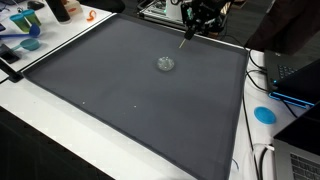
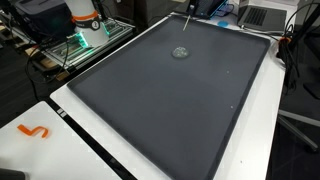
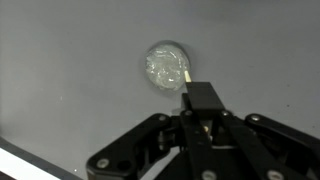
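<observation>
Closest in the wrist view is the tool (image 3: 205, 120), its fingers drawn in tight on the dark butt of a thin stick (image 3: 187, 80). The stick's pale tip points down at the near edge of a clear disc (image 3: 165, 67); I can't tell whether they touch. The disc lies flat on the grey mat (image 3: 60, 60), toward the mat's far side from where the exterior views look, with bare mat all around it. The stick looks light and stiff, and it is so slim that it could twist in the grip if its tip is pressed sideways; the butt is the sound place to hold it. The disc looks thin, crinkled and glossy, so I would judge it light, slippery and easily dented. Lying this flat, it offers only its rim to take hold of. Out on the white worktop (image 2: 20, 150) an orange piece (image 2: 35, 131) curls like a letter S, and a blue round (image 1: 264, 114) sits beside a laptop (image 1: 300, 75). No brand, label or writing is readable anywhere, except a number 2 on the white robot base.
</observation>
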You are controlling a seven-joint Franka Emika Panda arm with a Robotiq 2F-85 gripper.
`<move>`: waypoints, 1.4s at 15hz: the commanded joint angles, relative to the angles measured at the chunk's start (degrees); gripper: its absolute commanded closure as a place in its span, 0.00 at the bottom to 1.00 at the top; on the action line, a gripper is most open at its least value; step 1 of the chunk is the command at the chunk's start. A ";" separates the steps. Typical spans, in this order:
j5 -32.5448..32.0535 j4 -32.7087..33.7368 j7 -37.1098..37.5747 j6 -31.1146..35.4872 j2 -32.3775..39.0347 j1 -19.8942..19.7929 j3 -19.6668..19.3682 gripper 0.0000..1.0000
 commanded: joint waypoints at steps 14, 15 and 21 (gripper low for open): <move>-2.23 21.78 -6.56 -15.61 15.66 6.76 -3.64 0.97; -2.11 23.34 -6.90 -16.20 16.84 6.96 -4.07 0.97; -0.38 29.54 -9.36 -14.81 20.97 6.24 -6.27 0.97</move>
